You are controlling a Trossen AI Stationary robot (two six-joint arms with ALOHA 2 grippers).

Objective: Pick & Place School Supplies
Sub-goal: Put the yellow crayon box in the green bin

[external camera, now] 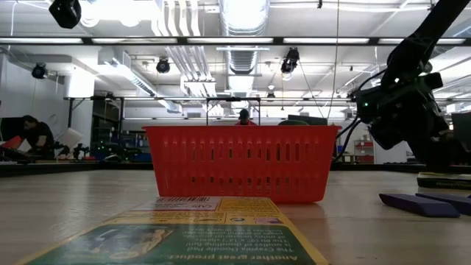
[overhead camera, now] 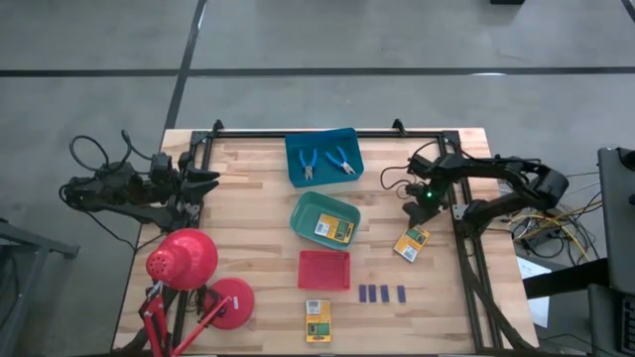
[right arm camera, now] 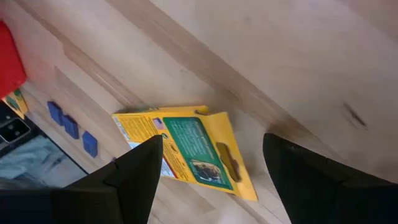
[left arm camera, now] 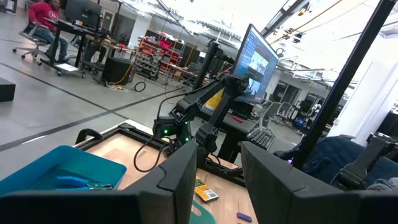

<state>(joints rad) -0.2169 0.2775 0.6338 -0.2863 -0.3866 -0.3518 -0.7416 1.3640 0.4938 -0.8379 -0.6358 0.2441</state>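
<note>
- Yellow-and-green box [right arm camera: 186, 151] is lying flat on the wood directly under my right gripper [right arm camera: 211, 171], framed between its spread fingers and touching neither; the other two boxes are already placed elsewhere, one in the green tray [overhead camera: 304, 210] and one at the table's near edge [overhead camera: 317, 319].
- I am hovering that gripper, released and holding nothing, above the box, so I judge the reach-to-grasp step is in hand.
- Four blue blocks [overhead camera: 382, 294] are sitting just beyond the box from the gripper, apart from it.
- Next I am expecting to descend, straddle the box's narrow sides and close; its flatness probably calls for a low, square approach.
- My left gripper [left arm camera: 217, 171] is waiting at the far side, fingers parted and empty.
</note>
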